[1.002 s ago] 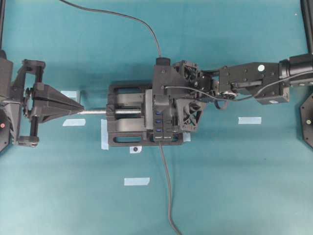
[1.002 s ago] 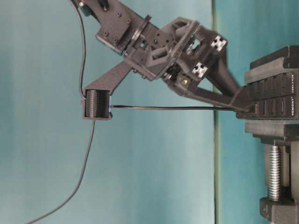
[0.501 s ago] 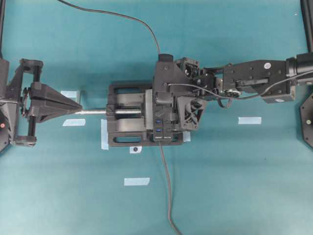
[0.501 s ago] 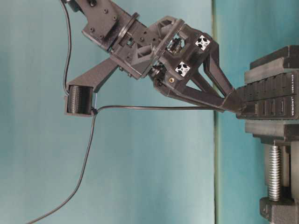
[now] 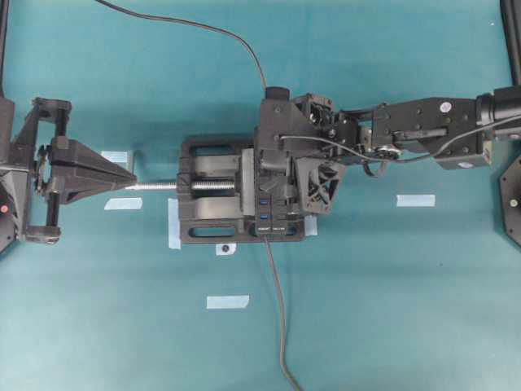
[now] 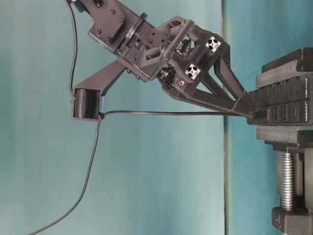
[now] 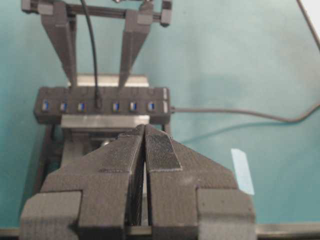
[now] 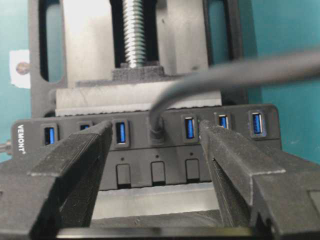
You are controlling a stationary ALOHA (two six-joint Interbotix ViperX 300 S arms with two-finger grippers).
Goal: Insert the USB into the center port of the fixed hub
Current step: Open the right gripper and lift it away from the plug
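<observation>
The fixed hub (image 8: 150,150), a long black bar with a row of blue slots, is clamped in a vise. The USB (image 8: 156,131) sits plugged into the center port, with three blue slots on each side of it. Its dark cable (image 8: 240,72) arcs away to the back left. My right gripper (image 8: 155,132) is open. Its fingers (image 8: 80,160) straddle the plug without touching it, tips at the hub's face (image 6: 283,105). In the left wrist view the plug (image 7: 98,102) stands in the hub between those fingers. My left gripper (image 7: 145,129) is shut and empty, left of the vise.
The black vise (image 5: 203,213) with its silver screw (image 5: 159,186) holds the hub at the table's middle. The hub's own cable (image 5: 281,318) runs toward the front edge. The USB cable (image 5: 203,28) trails to the back. Tape strips (image 5: 415,199) mark the teal cloth.
The right gripper's jaws have spread apart and let go of the plug, which stays in the hub. The wrist shifted slightly. The left arm has hardly moved.
</observation>
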